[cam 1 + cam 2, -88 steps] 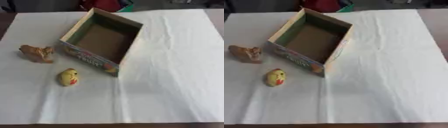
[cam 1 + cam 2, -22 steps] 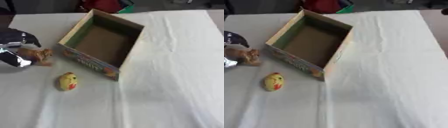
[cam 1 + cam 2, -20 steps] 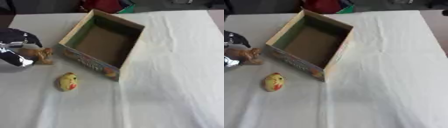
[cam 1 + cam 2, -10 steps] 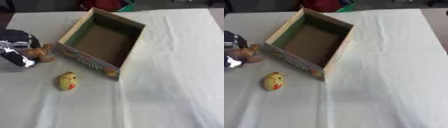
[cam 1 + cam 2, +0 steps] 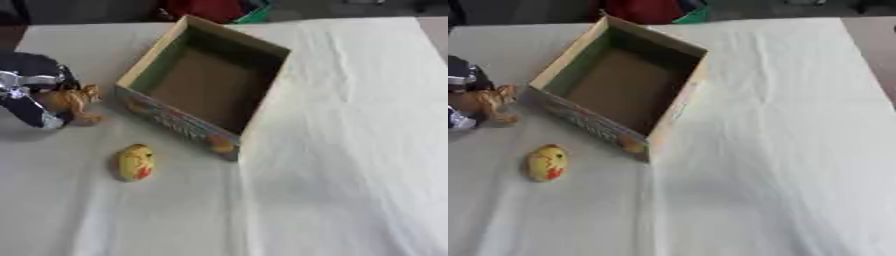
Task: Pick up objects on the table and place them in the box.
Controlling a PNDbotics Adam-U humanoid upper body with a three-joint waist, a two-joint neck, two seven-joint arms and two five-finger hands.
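Box (image 5: pixel 206 95) empty; 2 toys left: our left hand (image 5: pixel 31 92) at brown animal (image 5: pixel 73 101), finger state unclear; yellow chick (image 5: pixel 135 162) untouched.

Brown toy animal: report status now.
Left hand at brown toy animal, grip unclear. Right hand out of view. Yellow toy on table; box empty. Nothing in the way.

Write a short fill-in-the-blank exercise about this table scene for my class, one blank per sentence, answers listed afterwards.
1. The robot's left hand is at the ____ toy animal.
2. The box holds ____.
3. The yellow egg-shaped toy lies ____ the box.
4. The table is covered by a ____ cloth.

Answers: brown; nothing; outside; white
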